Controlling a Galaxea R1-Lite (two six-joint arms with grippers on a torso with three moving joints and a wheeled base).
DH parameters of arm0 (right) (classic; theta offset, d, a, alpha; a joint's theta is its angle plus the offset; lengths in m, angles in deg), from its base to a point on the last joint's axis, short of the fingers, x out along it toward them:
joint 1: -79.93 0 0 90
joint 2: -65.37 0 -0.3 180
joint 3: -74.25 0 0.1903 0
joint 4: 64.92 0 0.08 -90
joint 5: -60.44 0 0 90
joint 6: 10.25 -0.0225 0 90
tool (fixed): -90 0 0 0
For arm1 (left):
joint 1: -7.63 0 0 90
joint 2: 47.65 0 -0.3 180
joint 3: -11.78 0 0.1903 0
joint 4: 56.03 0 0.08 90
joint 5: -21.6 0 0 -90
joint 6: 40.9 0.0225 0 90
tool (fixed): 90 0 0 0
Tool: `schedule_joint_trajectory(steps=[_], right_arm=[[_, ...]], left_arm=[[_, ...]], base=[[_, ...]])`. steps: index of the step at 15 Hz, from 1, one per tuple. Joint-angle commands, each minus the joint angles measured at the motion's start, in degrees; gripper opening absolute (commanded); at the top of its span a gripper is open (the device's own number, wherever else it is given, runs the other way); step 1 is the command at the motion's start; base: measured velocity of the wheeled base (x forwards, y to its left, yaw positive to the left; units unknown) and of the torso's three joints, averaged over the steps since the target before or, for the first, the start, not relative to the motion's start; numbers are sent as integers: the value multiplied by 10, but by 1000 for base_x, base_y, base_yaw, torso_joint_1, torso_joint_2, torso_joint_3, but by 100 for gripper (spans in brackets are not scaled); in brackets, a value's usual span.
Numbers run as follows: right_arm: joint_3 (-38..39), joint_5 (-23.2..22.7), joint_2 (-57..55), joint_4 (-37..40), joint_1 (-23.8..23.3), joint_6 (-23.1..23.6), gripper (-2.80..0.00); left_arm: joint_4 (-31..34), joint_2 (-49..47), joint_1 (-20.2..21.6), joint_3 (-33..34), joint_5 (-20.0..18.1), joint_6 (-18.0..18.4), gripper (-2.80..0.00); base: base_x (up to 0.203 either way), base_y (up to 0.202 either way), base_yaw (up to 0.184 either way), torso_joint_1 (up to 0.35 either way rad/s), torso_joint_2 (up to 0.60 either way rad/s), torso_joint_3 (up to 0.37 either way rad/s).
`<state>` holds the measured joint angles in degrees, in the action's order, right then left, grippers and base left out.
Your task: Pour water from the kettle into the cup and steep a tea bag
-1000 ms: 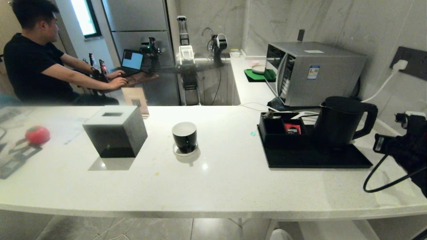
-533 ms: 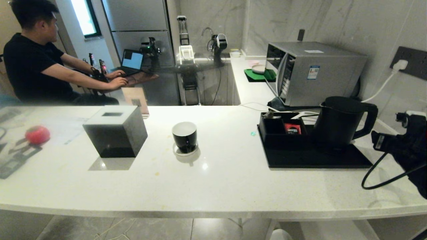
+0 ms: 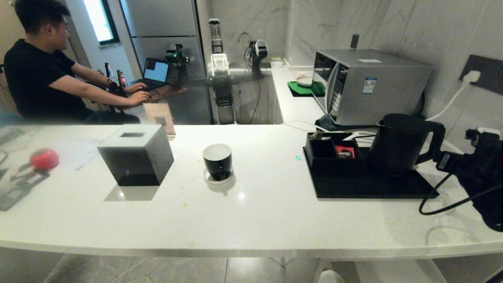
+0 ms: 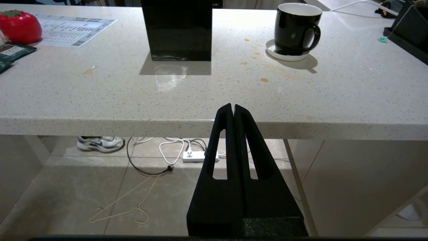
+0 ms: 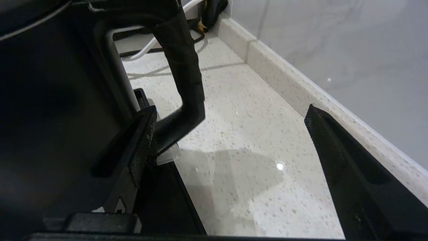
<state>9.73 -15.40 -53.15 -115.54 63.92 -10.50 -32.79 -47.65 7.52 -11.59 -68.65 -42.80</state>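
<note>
Black kettle (image 3: 397,143) standing upright on the black tray (image 3: 369,188) at the right end of the white counter (image 3: 251,212), handle pointing right, lid on. Right gripper (image 5: 230,117) just beside that handle, fingers spread wide, one fingertip (image 5: 147,120) right up against the lower end of the handle, nothing held. Black cup (image 3: 217,160) with white inside sitting on a small white coaster (image 3: 218,179) mid-counter, well apart from the kettle. Tiny green tag (image 3: 298,157) lying on the counter just left of the tray; tea bag itself not clearly made out. Black tissue box (image 3: 135,154) left of the cup. Left gripper (image 4: 233,108) parked below the counter edge, fingers pressed together, empty. Person in a black shirt (image 3: 35,78) seated at a laptop in the background.
</note>
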Motion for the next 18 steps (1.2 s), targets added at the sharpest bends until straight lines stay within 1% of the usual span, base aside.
schedule_joint_trajectory(steps=[1, 13, 18], right_arm=[[-8, 2, -14, -6, 0, 0, 0], [-131, 2, -83, -4, -4, 1, 0], [-148, 3, -100, -4, -5, 1, 0]], left_arm=[[0, 0, 0, 0, 0, 0, -280], [0, 0, -1, 0, 0, 0, -280], [0, 0, 0, 0, 0, 0, -280]], base=[[0, 0, 0, 0, 0, 0], [0, 0, 0, 0, 0, 0], [0, 0, 0, 0, 0, 0]])
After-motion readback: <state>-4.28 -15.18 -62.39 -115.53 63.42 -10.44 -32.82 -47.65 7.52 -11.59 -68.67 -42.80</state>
